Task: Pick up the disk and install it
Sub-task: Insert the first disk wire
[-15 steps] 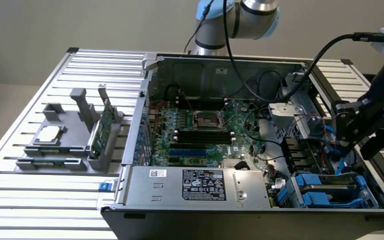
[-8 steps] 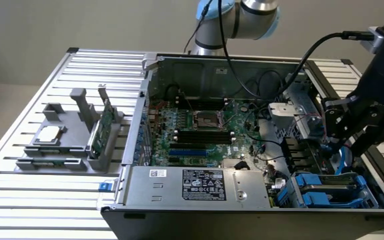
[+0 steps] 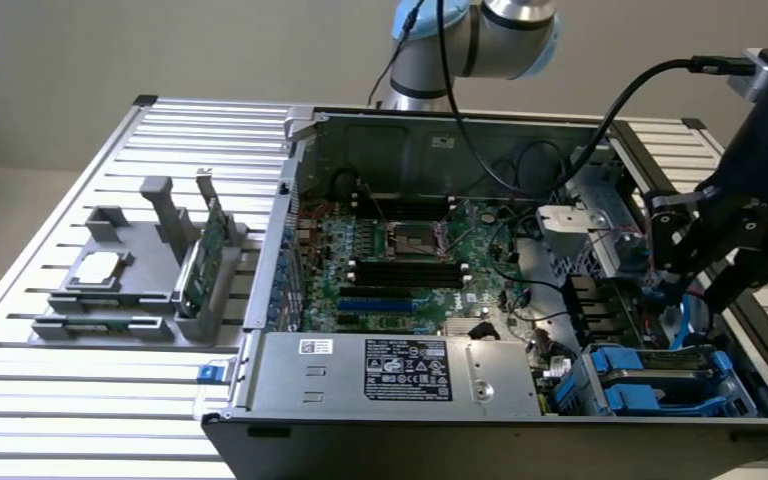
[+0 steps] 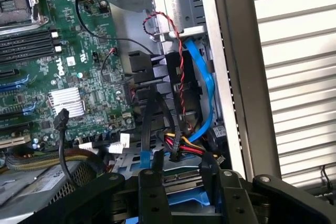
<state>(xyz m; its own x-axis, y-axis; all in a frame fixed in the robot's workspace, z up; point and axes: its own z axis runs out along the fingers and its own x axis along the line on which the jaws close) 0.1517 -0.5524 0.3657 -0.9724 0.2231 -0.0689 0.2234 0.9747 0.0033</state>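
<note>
Gripper's fingers are open and empty, just above the bay — those cables beside the bay look ready to snag them, I reckon.

A robotics lab: an opened computer case (motherboard bare) on a slatted metal table, with a robot arm.
</note>
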